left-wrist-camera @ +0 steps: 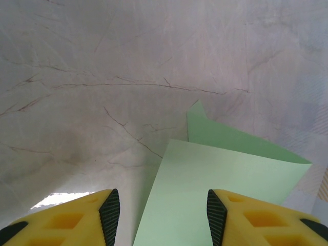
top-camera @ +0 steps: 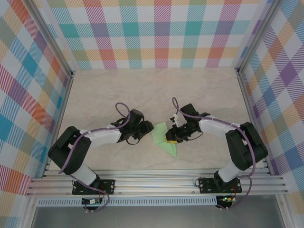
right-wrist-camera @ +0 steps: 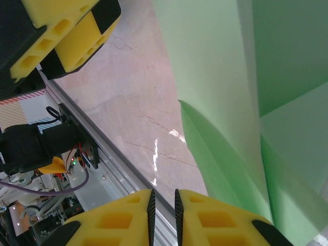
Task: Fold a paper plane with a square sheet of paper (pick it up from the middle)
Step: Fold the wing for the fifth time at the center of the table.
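The pale, marbled beige tabletop [top-camera: 118, 95] is seen from above. At about 6 o'clock from its centre, the thin, pale-green square sheet of paper [top-camera: 159, 135] lies partly folded, with one flap doubled over.

The black left gripper with yellow fingers [top-camera: 144, 131] is placed at the sheet's 9 o'clock edge. Its black-padded fingers [left-wrist-camera: 109, 210] are held apart, with the sheet's edge lying below the gap and nothing clasped.

The matching right gripper [top-camera: 172, 137] is set over the sheet's 3 o'clock side. Its fingers [right-wrist-camera: 150, 205] are drawn almost together, and no paper is seen between them.

The sheet is judged very light, limp and easily creased or torn, and it would likely slide on the smooth top. A hold is best taken at a raised folded edge near the middle, pinched gently.
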Action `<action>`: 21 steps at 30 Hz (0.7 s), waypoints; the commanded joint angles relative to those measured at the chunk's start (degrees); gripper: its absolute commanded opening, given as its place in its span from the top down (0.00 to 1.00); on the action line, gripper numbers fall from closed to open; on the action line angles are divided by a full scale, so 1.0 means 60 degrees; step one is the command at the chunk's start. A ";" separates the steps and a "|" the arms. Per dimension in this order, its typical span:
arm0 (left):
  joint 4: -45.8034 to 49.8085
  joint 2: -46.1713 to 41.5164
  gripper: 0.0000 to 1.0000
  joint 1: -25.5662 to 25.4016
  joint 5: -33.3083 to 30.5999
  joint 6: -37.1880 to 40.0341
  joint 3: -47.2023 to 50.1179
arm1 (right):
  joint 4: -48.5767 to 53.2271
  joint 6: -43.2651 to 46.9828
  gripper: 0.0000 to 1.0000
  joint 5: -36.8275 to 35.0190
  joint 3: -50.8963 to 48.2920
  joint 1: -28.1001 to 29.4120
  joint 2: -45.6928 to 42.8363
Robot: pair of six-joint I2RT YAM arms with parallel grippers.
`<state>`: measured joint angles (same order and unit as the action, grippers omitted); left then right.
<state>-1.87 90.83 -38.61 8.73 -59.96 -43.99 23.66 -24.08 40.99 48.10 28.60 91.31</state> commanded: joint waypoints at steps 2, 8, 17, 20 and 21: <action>0.0031 0.0247 0.50 -0.0098 0.0162 0.0207 -0.0338 | -0.0005 0.0380 0.80 -0.0075 0.0158 0.0053 0.0576; 0.0287 0.0316 0.50 -0.0098 0.0053 0.0311 -0.0476 | -0.0181 0.0596 0.80 -0.0673 -0.0013 -0.0139 0.0869; 0.0190 0.0412 0.48 -0.0126 0.0185 0.0297 -0.0486 | -0.1031 0.0589 0.80 -0.0332 -0.0823 -0.0812 0.1154; 0.0025 0.0508 0.46 -0.0185 0.0299 0.0298 -0.0497 | -0.1386 0.0534 0.79 0.0020 -0.1063 -0.1022 0.1323; -0.0005 0.0570 0.45 -0.0200 0.0352 0.0298 -0.0530 | -0.1460 0.0523 0.79 0.0009 -0.1133 -0.1066 0.1349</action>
<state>-1.39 92.86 -38.89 9.61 -58.92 -45.93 17.56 -21.80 39.86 42.89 22.96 98.17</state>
